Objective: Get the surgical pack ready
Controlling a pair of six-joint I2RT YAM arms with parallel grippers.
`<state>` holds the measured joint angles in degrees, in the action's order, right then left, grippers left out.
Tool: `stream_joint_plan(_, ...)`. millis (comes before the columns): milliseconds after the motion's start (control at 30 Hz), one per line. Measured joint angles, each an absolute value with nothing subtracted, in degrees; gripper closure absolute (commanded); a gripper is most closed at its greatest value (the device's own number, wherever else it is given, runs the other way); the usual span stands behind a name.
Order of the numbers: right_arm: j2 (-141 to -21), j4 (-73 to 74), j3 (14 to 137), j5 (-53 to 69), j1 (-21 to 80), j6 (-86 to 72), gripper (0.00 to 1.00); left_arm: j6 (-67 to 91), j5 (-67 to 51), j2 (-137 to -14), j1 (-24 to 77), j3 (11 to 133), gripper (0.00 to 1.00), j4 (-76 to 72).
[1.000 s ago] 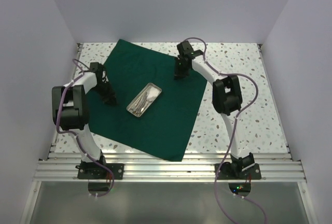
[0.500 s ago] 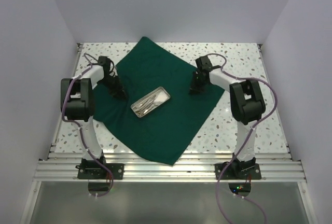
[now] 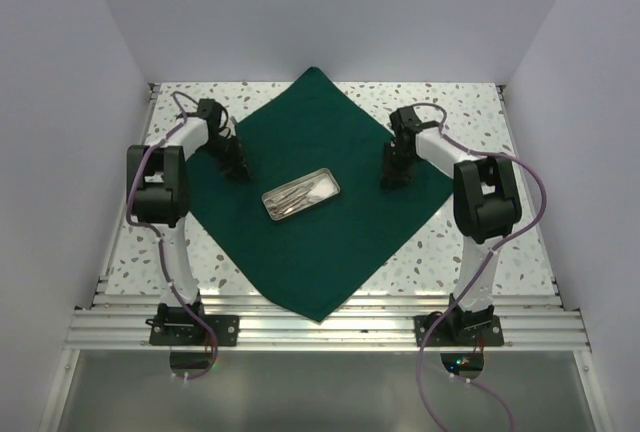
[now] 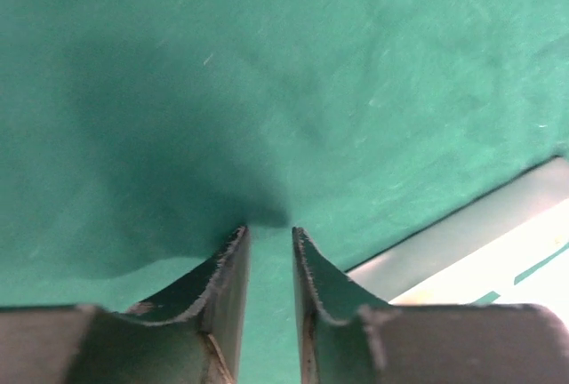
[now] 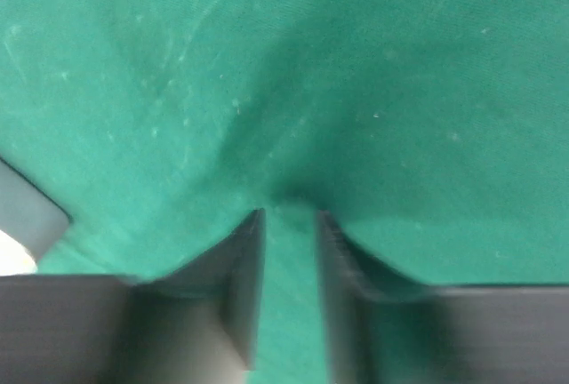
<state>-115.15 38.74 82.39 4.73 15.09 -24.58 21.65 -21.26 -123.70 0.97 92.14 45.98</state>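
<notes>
Speckled table (image 3: 520,252), left gripper (image 3: 238,172) on green drape (image 3: 330,252), right gripper (image 3: 390,180) on it, grip unclear

Matt cloth drape (image 3: 330,242) — shiny steel tray (image 3: 331,184).

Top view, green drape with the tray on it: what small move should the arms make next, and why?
Probably ease both grippers straight up off the drape. It lies flat as a diamond, tray near its middle, so spreading looks done. Left gripper and right gripper both sit on puckered cloth, fingers slightly apart; whether they pinch it is unclear.
</notes>
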Motion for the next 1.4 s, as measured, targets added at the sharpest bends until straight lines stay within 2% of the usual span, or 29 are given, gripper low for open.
stream_joint_plan(67,-115.2,41.5,85.3,5.1,15.7,-22.0,0.43,21.6,-19.3,-120.8,1.2,88.7,0.65,43.8)
stream_joint_plan(133,-115.2,43.7,89.0,6.5,17.0,-20.0,0.39,21.5,-17.5,-117.4,1.1,84.6,0.65,42.2)
stream_joint_plan(400,-117.2,46.9,102.2,12.0,27.7,-16.8,0.41,21.5,-15.9,-103.5,1.1,69.8,0.68,38.7)
stream_joint_plan(567,-122.7,49.3,105.9,13.0,29.1,-16.9,0.54,21.9,-17.6,-101.4,1.3,67.1,0.74,38.0)
stream_joint_plan(600,-124.1,49.8,106.5,13.0,28.9,-16.8,0.56,21.9,-17.9,-101.2,1.5,66.7,0.81,38.0)
stream_joint_plan(633,-125.2,50.0,106.8,12.9,28.8,-16.9,0.60,22.2,-18.3,-100.9,1.7,66.3,0.83,38.0)
stream_joint_plan(733,-127.3,50.2,107.1,12.7,28.6,-16.8,0.61,22.4,-19.5,-100.1,2.9,64.2,0.89,37.8)
stream_joint_plan(967,-129.2,50.6,109.2,11.6,28.9,-16.8,0.63,23.2,-22.3,-99.4,7.6,60.3,0.91,37.8)
stream_joint_plan(1167,-129.3,50.7,109.1,11.7,29.0,-17.0,0.77,23.5,-24.4,-100.3,9.1,60.9,0.91,36.5)
stream_joint_plan(1300,-129.3,50.0,107.2,12.2,29.0,-17.8,0.91,23.4,-24.9,-104.2,9.1,64.2,0.91,36.3)
stream_joint_plan(1400,-128.0,49.7,104.5,12.9,28.9,-18.1,0.95,23.5,-24.8,-107.2,9.0,67.3,0.91,36.5)
